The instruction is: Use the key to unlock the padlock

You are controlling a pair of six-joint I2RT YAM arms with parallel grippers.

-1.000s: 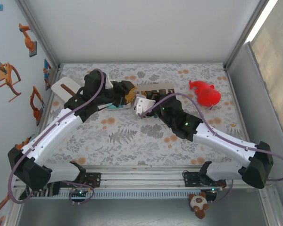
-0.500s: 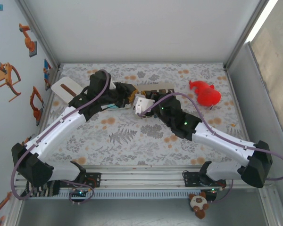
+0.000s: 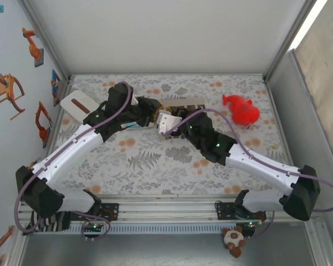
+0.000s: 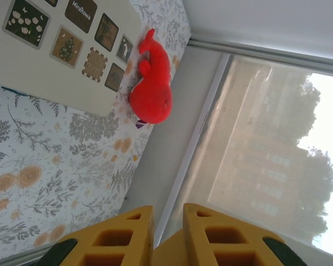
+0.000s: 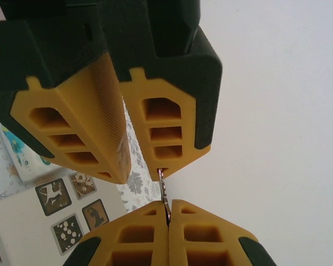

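You have the key (image 5: pixel 165 191) in hand. Your right pincer (image 5: pixel 169 204) is pressed together on it, and the thin metal blade pokes out past the fingertips, seen edge-on. Both pincers meet above the far middle of the tabletop (image 3: pixel 155 160), and the key's free end reaches up to the tip of one finger of your left pincer (image 4: pixel 167 207). That pincer's fingers stand nearly together with a thin slit between them. Nothing shows in the slit, so you cannot tell whether it is clamping anything. Where the padlock sits I cannot tell; the arms cover the meeting point from above. By my reading, picking up the key is done, while finding the keyhole, pushing the key in, turning it and freeing the shackle are all left. The picture card (image 4: pixel 55 50) lies just beyond the pincers, and the red toy (image 3: pixel 241 109) sits at the far right, apart from the work.
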